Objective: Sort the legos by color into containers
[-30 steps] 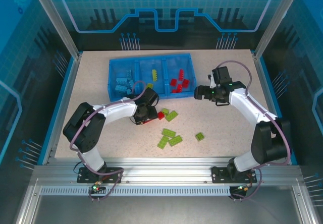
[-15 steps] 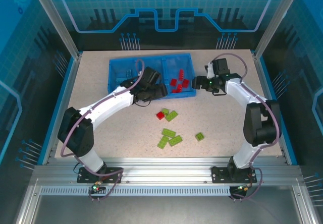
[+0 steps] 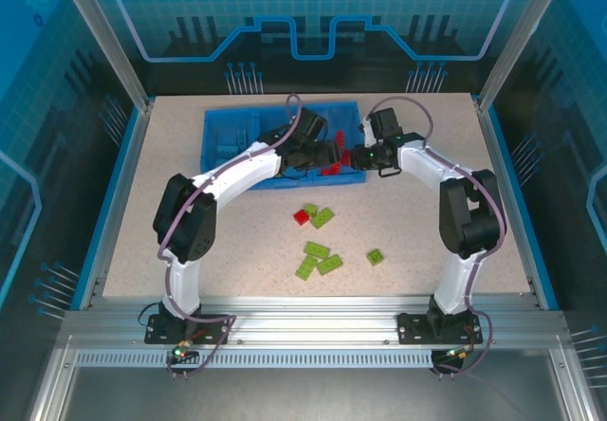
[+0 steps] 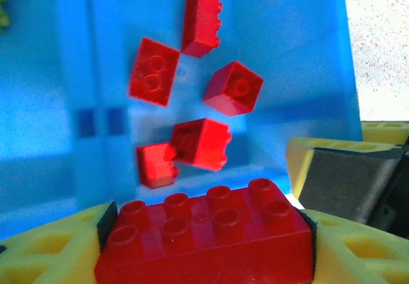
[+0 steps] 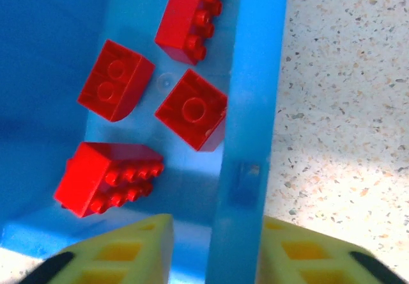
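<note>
left gripper (image 4: 204,258) clamped on glossy red eight-stud plastic brick (image 4: 204,233), above loose red bricks (image 4: 233,87) in shallow blue plastic tray (image 4: 287,54). right gripper (image 5: 217,249) spread, straddling smooth tray wall (image 5: 252,73).

A shallow bright-blue plastic tray (image 3: 220,129) with three compartments lies toward the far side of the speckled beige tabletop (image 3: 427,241). The left gripper (image 3: 329,148) hangs over its right compartment, above red plastic bricks (image 3: 331,168). The right gripper (image 3: 360,155) is at the tray's right wall. One loose red brick (image 3: 301,216) and several lime-green bricks (image 3: 317,249) lie nearer the arm bases.
</note>
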